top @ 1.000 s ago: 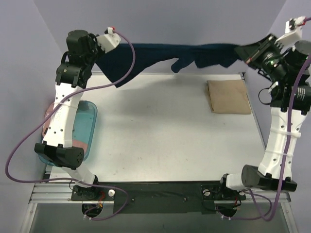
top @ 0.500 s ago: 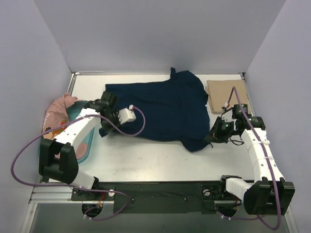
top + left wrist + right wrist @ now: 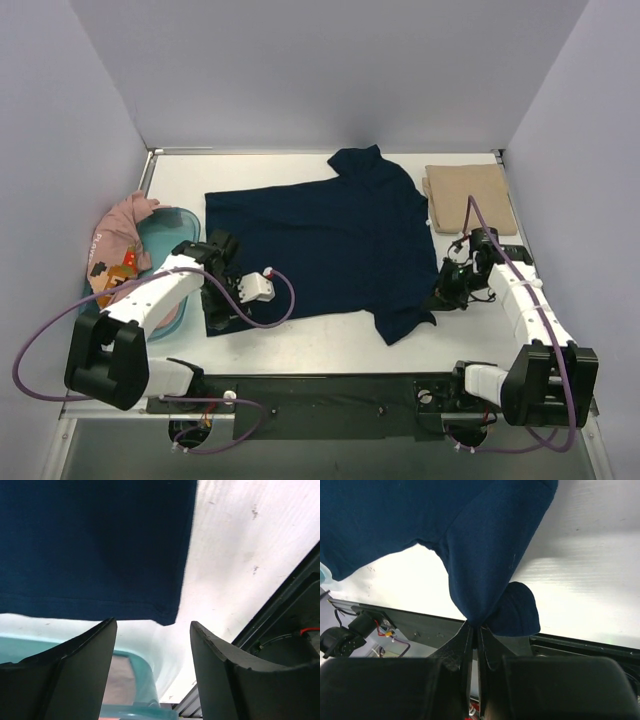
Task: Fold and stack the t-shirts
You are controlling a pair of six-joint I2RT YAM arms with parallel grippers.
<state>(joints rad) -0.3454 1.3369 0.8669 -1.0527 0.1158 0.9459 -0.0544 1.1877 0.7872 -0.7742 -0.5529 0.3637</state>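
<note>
The work surface is a flat white rectangular table top (image 3: 180,180). Three plain pale lavender panels enclose it: a back wall (image 3: 320,70), a left wall (image 3: 50,150) and a right wall (image 3: 590,130). A black mounting plate (image 3: 340,395) and a ribbed aluminium rail (image 3: 100,400) run along the near edge of the table. Lighting is even and diffuse, and shadows are soft. The left wrist view shows small dark specks (image 3: 255,512) on the white surface.

Plain dark blue t-shirt (image 3: 320,235), plain tan t-shirt (image 3: 470,197), pink t-shirt (image 3: 118,232) with a small orange and black print, teal tub (image 3: 178,222), white table (image 3: 320,345), purple cables (image 3: 18,355)
</note>
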